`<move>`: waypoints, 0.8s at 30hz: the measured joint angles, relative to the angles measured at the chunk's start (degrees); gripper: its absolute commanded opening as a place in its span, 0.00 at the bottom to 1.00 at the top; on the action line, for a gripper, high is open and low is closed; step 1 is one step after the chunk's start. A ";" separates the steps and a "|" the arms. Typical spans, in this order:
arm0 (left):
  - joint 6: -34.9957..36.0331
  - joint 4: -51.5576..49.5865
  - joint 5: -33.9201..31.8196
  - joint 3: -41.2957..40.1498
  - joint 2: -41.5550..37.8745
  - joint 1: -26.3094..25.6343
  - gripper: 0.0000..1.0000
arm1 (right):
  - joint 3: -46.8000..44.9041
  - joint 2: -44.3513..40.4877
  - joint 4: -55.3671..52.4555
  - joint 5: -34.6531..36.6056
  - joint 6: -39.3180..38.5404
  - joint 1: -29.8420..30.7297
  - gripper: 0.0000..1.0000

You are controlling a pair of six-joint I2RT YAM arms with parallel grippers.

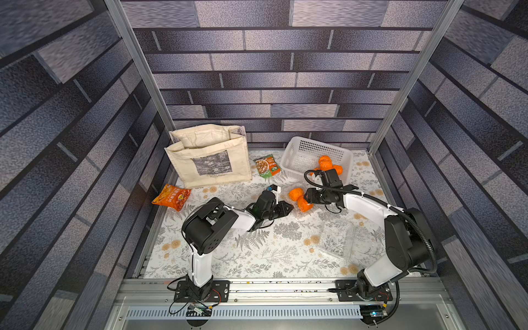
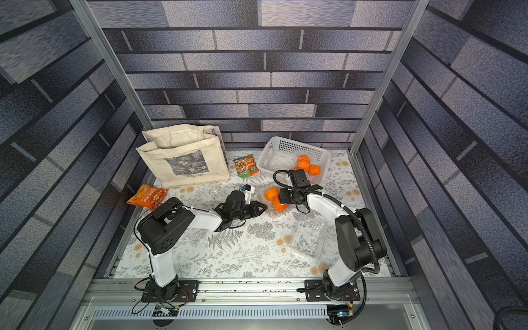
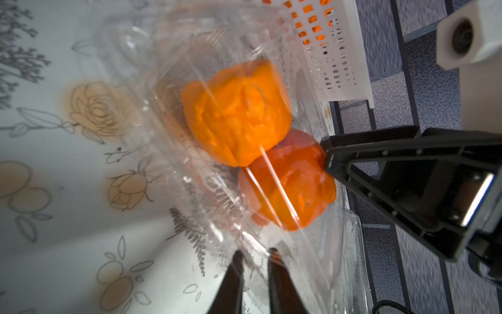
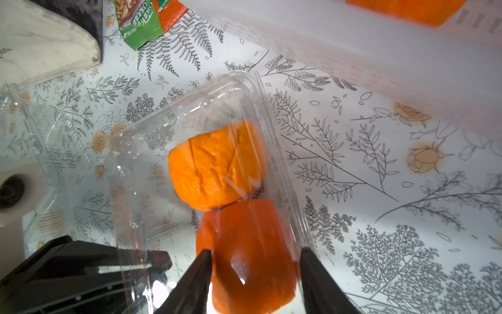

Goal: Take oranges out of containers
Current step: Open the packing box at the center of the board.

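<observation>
Right hand (image 4: pixel 254 251) flanks one of two oranges (image 4: pixel 217 165) inside clear container (image 4: pixel 190 103).

a beige tote bag (image 1: pixel 208 160) stands at the far left corner of the floral-covered table (image 1: pixel 257 257), a white perforated basket (image 1: pixel 303 150) near the far right corner. a green snack packet (image 1: pixel 267 166) lies between them, an orange snack packet (image 1: pixel 171 197) by the left edge.

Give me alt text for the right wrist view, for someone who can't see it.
Two oranges sit in a clear container on a floral cloth; the right gripper flanks the nearer one. The left gripper is at the container's edge.
</observation>
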 measured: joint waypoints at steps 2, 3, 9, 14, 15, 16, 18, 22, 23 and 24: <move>0.26 -0.33 -0.44 0.09 -0.02 0.02 0.00 | 0.00 0.00 0.02 0.02 0.00 0.13 0.54; 0.33 -0.35 -0.61 0.09 -0.02 0.02 0.00 | 0.00 0.00 0.02 0.04 0.00 0.22 0.54; 0.35 1.38 -1.29 -1.31 -0.55 0.00 0.00 | -0.26 -0.39 0.02 -0.52 -0.04 0.44 0.60; 0.39 1.22 -1.29 -2.19 -3.10 0.00 0.00 | -1.25 -2.73 -1.27 -1.70 -0.68 0.66 0.70; 0.44 1.01 -1.27 -2.38 -4.11 0.00 0.00 | -1.36 -3.69 -2.27 -1.70 -0.83 0.68 0.71; 0.66 0.63 -1.25 -2.45 -5.01 0.00 0.00 | -1.44 -4.52 -2.95 -1.70 -0.90 0.70 0.71; 0.90 -0.72 -1.22 -2.49 -7.39 0.02 0.00 | -1.55 -7.10 -4.79 -1.68 -1.36 0.37 0.72; 1.25 -2.23 -1.01 -2.51 -10.45 0.26 0.00 | -1.60 -12.57 -7.34 -1.40 -1.95 -0.50 0.74; 1.29 -2.64 -1.03 -2.49 -10.93 0.26 0.00 | -1.64 -14.03 -8.00 -1.25 -2.08 -0.72 0.76; 1.42 -3.13 -1.03 -2.49 -11.30 0.26 0.00 | -1.77 -15.08 -8.37 -1.20 -2.19 -0.74 0.77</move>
